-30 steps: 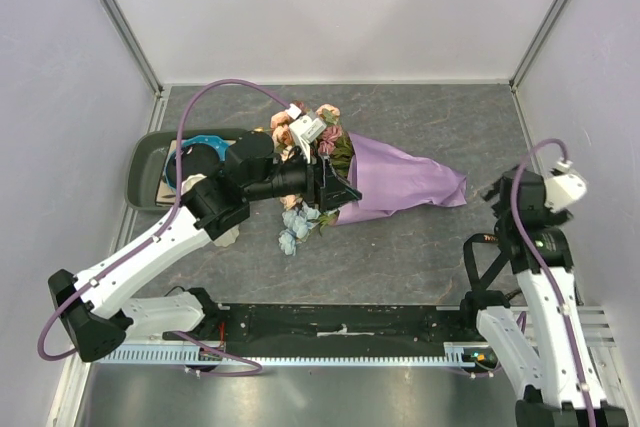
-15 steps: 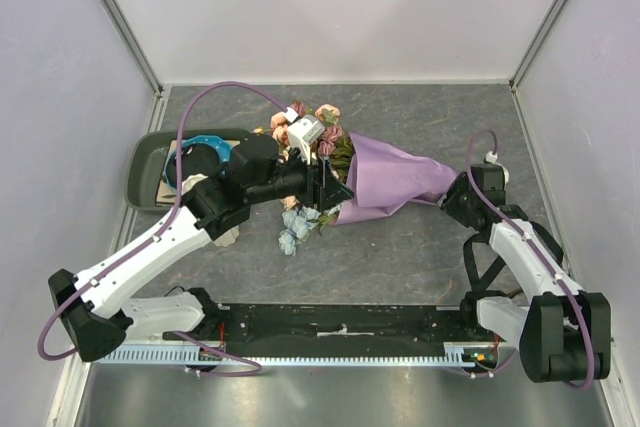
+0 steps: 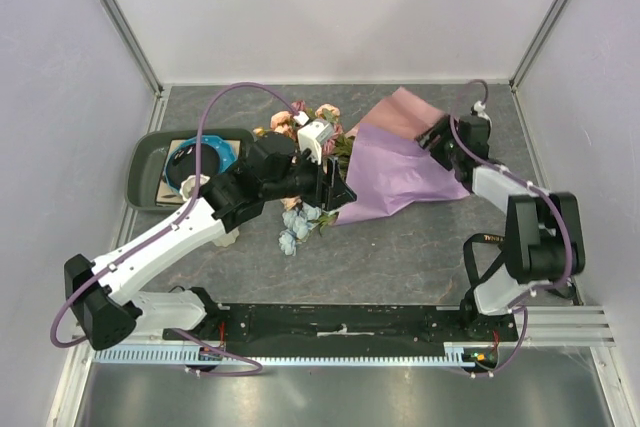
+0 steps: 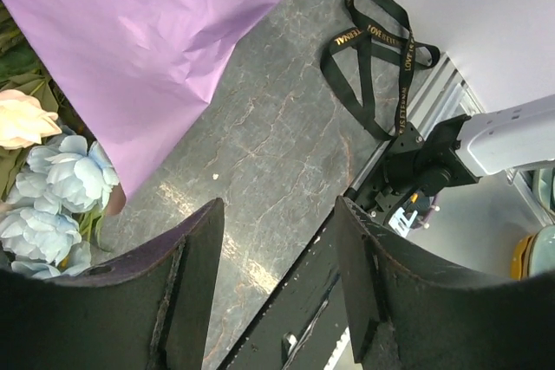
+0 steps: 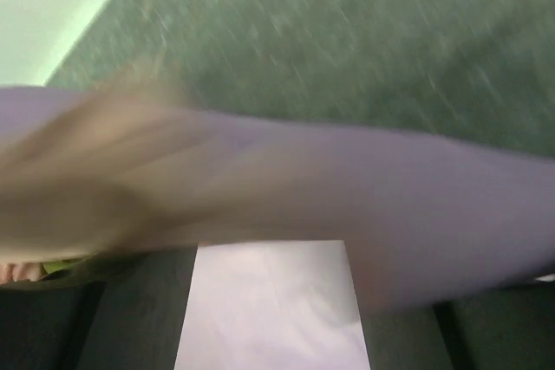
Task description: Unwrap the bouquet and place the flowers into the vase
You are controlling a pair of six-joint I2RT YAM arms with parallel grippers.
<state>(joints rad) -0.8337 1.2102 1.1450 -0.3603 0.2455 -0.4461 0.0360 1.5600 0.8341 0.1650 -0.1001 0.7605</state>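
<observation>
Right gripper [image 3: 437, 139] sits open at the purple paper [image 3: 395, 172], one corner raised.

Robotics laboratory test cell: a grey tabletop [image 3: 400, 247] is enclosed by plain white panels [image 3: 330, 7] on aluminium posts [image 3: 119, 22]; two robot arms [image 3: 160, 242] are bolted at 6 o'clock.

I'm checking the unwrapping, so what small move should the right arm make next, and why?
Probably pull the paper to the right, off the flowers. The ribbon already lies loose on the table, the paper's pink inside shows at its far edge, and the right gripper sits at that edge, though its grip is unclear. The stems are hidden under the paper.
</observation>
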